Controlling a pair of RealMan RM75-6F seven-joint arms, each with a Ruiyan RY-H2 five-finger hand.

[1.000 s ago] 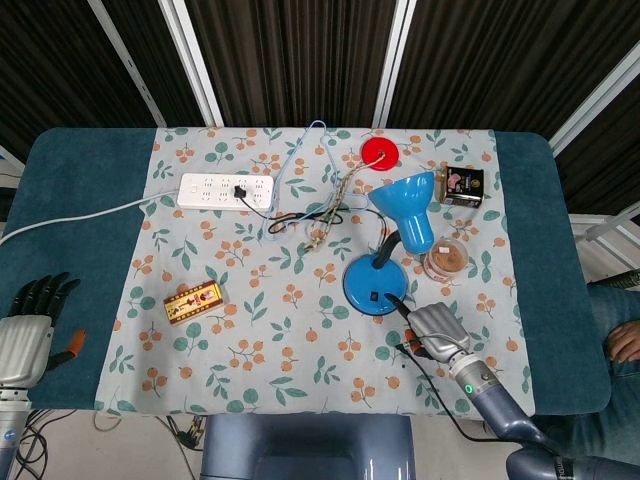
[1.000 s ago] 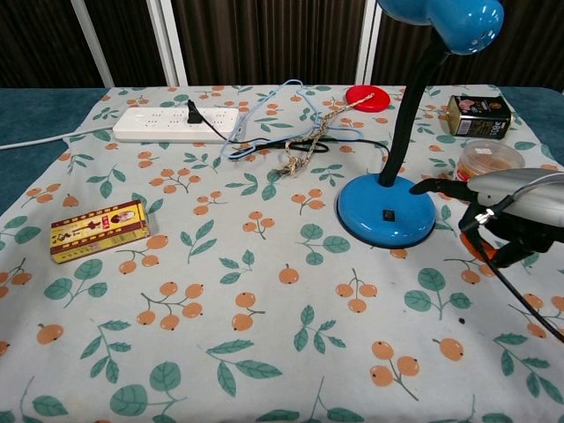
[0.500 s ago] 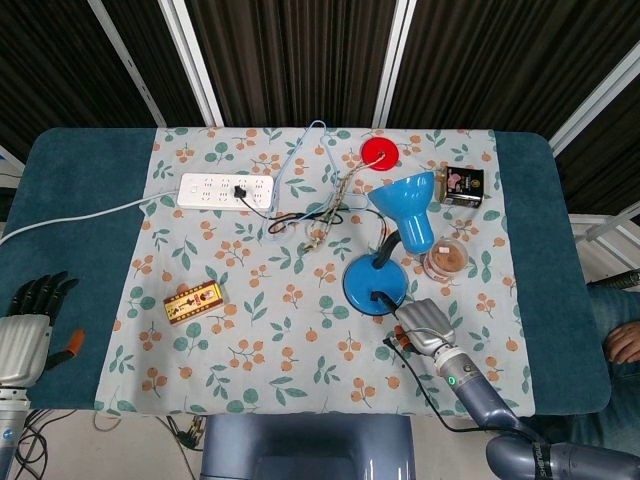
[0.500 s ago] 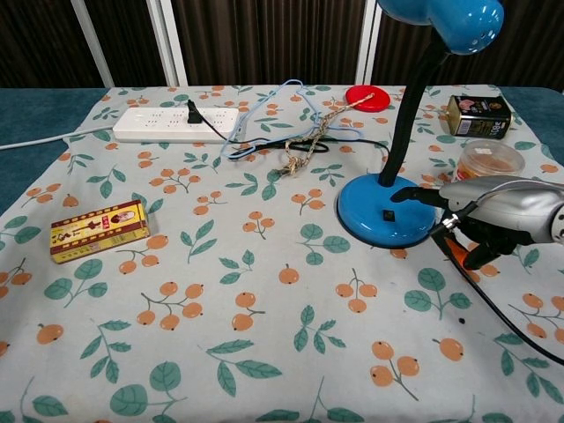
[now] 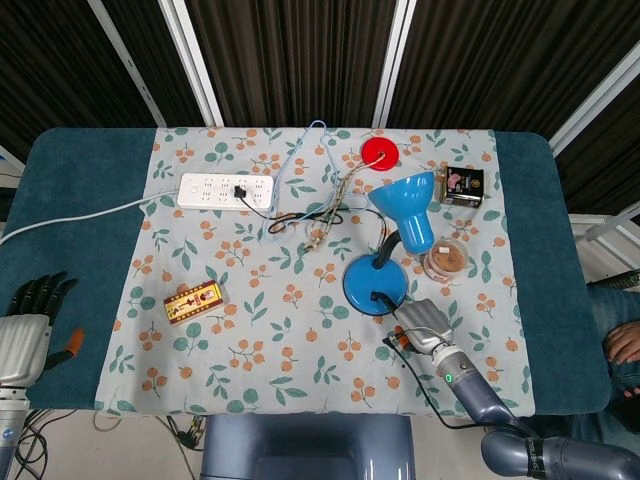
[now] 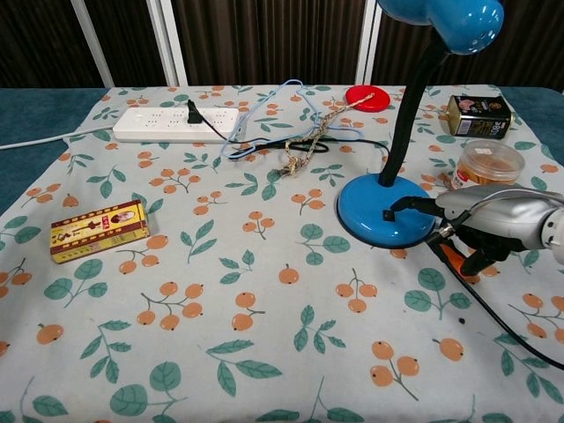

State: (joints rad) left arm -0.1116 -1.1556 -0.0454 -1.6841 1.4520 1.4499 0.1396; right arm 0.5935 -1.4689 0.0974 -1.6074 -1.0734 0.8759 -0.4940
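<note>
Dark slatted panels back a worktop under a floral cloth. Lower right of the head view, the right hand rests a fingertip on the blue lamp base, other fingers curled by a black cable. Lower left, the left hand hovers spread, holding nothing, well apart from the red-and-yellow box.

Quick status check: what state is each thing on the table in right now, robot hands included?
Desk lamp: upright, shade tilted, no glow visible.
Power strip: one black plug seated, other sockets free.
Red lid: lying flat.
Plastic jar: upright, lid state unclear.
Dark tin: lying on its side.
Small box: flat, closed.
Right robot hand: fingertip on the lamp base, fingers curled.
Left robot hand: held above the table edge, holding nothing.
</note>
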